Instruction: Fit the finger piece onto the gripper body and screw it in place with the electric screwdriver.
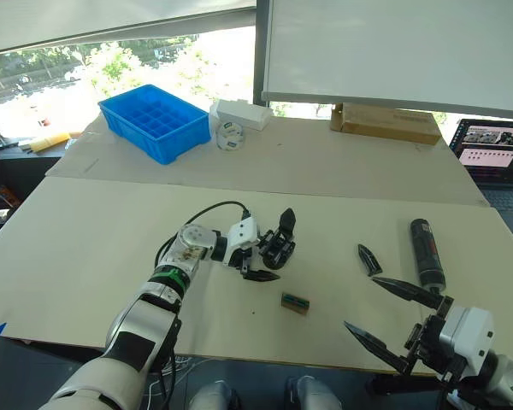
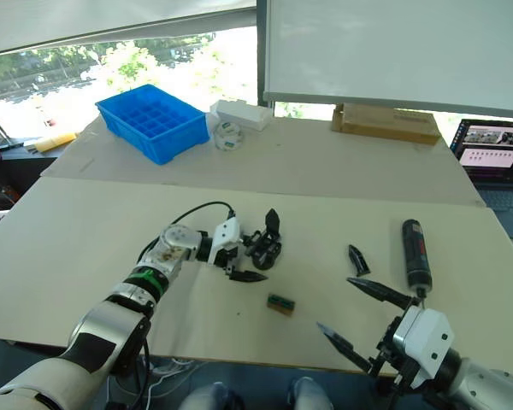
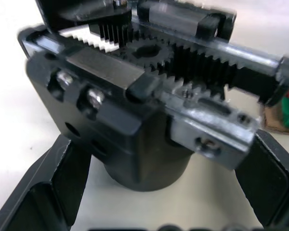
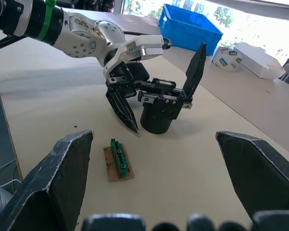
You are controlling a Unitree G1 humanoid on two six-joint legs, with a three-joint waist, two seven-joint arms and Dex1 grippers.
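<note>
The left gripper straddles the gripper body mid-table, fingers spread around its base. The right gripper hangs wide open, empty. The finger piece and electric screwdriver lie untouched nearby; fitting hasn't started.

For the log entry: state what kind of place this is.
Probably an office or lab workbench by a window: a wide pale table, a blue compartment bin, an open laptop, and a cardboard box under a roller blind, with trees outside.
</note>
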